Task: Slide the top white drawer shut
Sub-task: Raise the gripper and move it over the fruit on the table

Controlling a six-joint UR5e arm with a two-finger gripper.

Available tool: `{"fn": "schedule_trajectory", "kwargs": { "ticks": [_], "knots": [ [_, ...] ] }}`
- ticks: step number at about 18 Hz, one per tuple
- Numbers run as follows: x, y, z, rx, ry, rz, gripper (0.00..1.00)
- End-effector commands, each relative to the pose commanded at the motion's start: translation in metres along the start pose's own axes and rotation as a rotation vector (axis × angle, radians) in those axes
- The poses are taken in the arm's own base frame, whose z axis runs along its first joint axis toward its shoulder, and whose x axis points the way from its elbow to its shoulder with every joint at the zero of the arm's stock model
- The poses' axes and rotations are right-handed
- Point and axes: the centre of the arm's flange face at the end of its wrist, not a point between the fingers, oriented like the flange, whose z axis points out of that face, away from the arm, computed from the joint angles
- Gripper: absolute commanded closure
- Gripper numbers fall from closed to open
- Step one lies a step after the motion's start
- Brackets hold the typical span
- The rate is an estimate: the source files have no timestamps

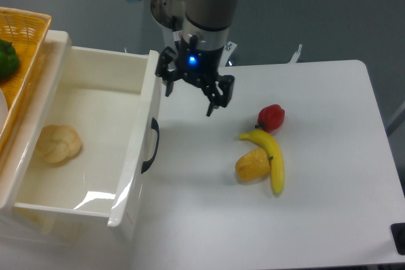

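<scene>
Glossy white plastic top drawer [95,124] with black curved handle [150,145], pulled out at tabletop's left edge; black two-finger gripper [190,101] beside it, spread wide, holding nothing.

1. The top white drawer [95,137] occupies the left half of the frame, pulled out over the table [329,219].
2. A bread roll [58,143] lies in the drawer, at its left side.
3. The basket [25,36] sits at the upper left, behind the drawer.
4. The gripper [190,98] hangs at upper centre, just right of the drawer front.
5. The banana [272,159], a pepper [271,117] and another fruit [252,165] lie right of centre on the table.
</scene>
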Motion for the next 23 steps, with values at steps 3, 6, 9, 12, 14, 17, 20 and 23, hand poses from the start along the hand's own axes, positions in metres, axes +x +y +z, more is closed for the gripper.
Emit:
{"fn": "schedule_trajectory", "kwargs": {
  "ticks": [3,6,9,12,14,17,20,23],
  "knots": [
    [-0.006,0.012,0.018,-0.037,-0.012,-0.004,0.00],
    [-0.022,0.022,0.019,-0.042,-0.020,-0.025,0.00],
    [-0.033,0.031,0.016,-0.041,-0.025,-0.003,0.00],
    [-0.044,0.037,0.012,-0.034,-0.038,-0.023,0.00],
    [-0.047,0.042,0.018,-0.044,-0.030,-0.033,0.00],
    [-0.059,0.058,0.036,-0.073,-0.020,-0.062,0.00],
    [-0.065,0.060,0.050,-0.084,-0.010,-0.078,0.00],
    [-0.079,0.057,0.066,-0.088,-0.008,-0.167,0.00]
  ]
}}
